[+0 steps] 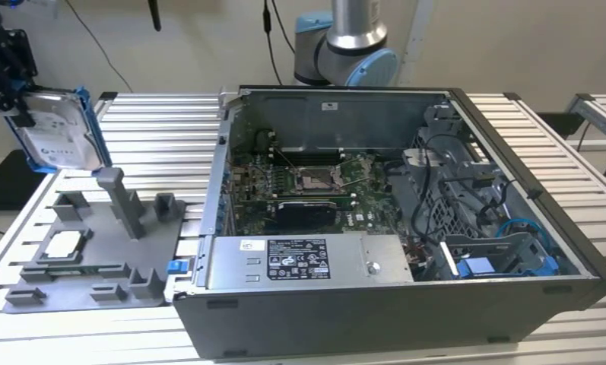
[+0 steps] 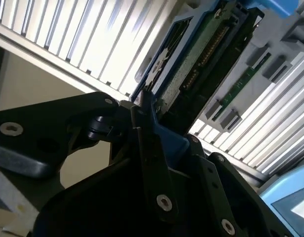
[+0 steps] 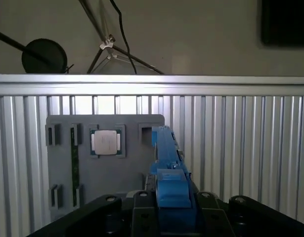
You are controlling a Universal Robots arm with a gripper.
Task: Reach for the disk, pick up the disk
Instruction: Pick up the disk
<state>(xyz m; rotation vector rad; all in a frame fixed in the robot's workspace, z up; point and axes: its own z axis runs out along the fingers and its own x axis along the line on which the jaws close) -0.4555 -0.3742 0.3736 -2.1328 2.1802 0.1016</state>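
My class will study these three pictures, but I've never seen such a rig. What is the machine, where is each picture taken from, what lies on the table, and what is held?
It is one robot arm with a gripper. The exterior view looks on from off the arm; both wrist views come from cameras riding on the arm. On the slatted metal table stand an open computer case and a grey fixture tray carrying a square chip. The gripper is shut on the disk, a hard drive in a blue bracket, held in the air.
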